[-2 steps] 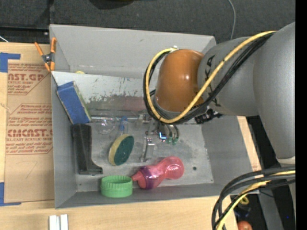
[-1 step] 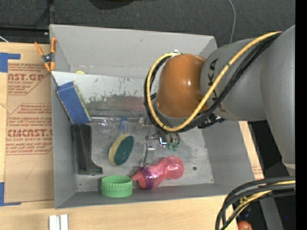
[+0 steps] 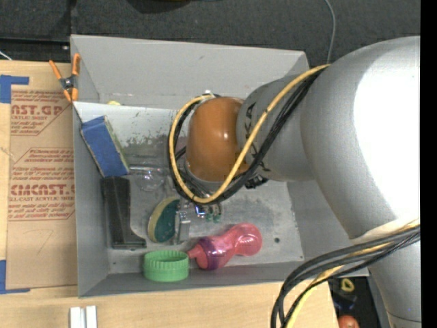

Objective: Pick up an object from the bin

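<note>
gripper (image 3: 184, 219): largely hidden under the arm's orange cover (image 3: 213, 139); open or closed cannot be told. teal disc (image 3: 162, 223): flat, pale-rimmed, seen as an oval with its long axis running down toward the green ribbed ring cap (image 3: 166, 266), just above that cap; its right edge is covered by the gripper. pink plastic bottle (image 3: 229, 244): smooth, lying sideways just right of the cap, dark neck toward it.

Grey arm (image 3: 355, 135), orange cover (image 3: 213, 139), yellow cables (image 3: 172, 152)

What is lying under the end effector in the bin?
A round dark-green disc with a pale rim lies partly under the end effector. What lies beneath the arm's orange cover is hidden.
</note>
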Robot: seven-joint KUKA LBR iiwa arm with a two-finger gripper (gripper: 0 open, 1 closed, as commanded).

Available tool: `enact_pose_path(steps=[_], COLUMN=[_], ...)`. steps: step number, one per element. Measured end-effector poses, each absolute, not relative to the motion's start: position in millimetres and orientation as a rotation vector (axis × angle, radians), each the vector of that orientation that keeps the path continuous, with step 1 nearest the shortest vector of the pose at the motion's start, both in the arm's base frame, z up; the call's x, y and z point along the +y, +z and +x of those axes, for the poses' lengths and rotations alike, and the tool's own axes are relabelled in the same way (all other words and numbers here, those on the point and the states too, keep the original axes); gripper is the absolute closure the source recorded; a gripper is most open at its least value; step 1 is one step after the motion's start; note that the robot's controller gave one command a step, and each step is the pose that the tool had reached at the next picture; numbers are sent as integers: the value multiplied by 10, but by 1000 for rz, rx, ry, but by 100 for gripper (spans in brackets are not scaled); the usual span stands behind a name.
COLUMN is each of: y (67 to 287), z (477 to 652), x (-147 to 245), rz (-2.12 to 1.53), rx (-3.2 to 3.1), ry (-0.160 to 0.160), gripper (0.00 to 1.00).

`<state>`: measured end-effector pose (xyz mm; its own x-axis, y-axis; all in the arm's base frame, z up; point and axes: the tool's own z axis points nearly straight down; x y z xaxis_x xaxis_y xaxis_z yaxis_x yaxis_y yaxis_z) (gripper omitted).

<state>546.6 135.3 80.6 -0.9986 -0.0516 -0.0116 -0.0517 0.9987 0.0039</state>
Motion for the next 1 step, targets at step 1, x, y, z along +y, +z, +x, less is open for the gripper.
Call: enact_pose_path(steps=[1], y=[900], z=[5197], x=[1519], rz=[-89], rx=[3115], ry=[9], gripper=[0])
